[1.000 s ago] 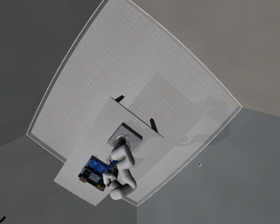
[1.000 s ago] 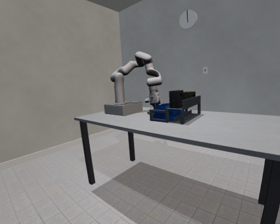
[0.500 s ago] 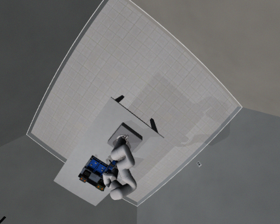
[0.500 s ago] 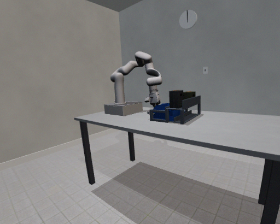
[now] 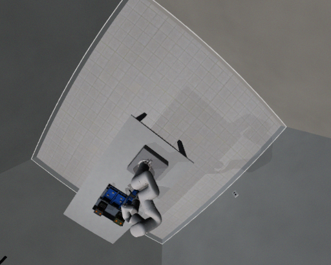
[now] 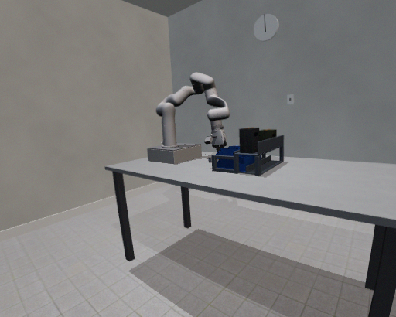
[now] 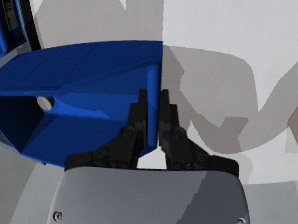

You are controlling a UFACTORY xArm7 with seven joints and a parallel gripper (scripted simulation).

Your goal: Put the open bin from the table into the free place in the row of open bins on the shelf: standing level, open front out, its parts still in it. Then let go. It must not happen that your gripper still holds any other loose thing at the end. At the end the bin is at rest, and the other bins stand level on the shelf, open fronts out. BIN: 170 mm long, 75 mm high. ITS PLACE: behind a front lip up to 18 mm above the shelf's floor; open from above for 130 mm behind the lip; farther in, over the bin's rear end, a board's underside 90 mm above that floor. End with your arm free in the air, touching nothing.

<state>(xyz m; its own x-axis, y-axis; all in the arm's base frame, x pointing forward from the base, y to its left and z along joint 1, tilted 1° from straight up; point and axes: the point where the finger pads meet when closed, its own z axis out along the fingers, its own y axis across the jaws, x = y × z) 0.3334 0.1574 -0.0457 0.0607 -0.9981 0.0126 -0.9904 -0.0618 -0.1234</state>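
Observation:
My gripper (image 7: pixel 153 101) (image 6: pixel 219 145) is shut on the thin side wall of the blue open bin (image 7: pixel 87 72) (image 6: pixel 223 154). The bin hangs tilted in the wrist view, a little above the table (image 7: pixel 220 23) (image 6: pixel 315 185). A small pale part (image 7: pixel 44 103) shows inside it. The held bin is at the far left end of the dark shelf (image 6: pixel 271 144) (image 5: pixel 108 211). Other blue bins (image 5: pixel 115 195) stand in the shelf's row. In the overhead view the arm hides my gripper.
Dark boxes (image 6: pixel 251 138) sit on the shelf's upper board. The arm's grey base block (image 6: pixel 174 152) (image 5: pixel 148 160) stands on the table left of the shelf. A shelf post (image 7: pixel 8 10) shows at the wrist view's upper left.

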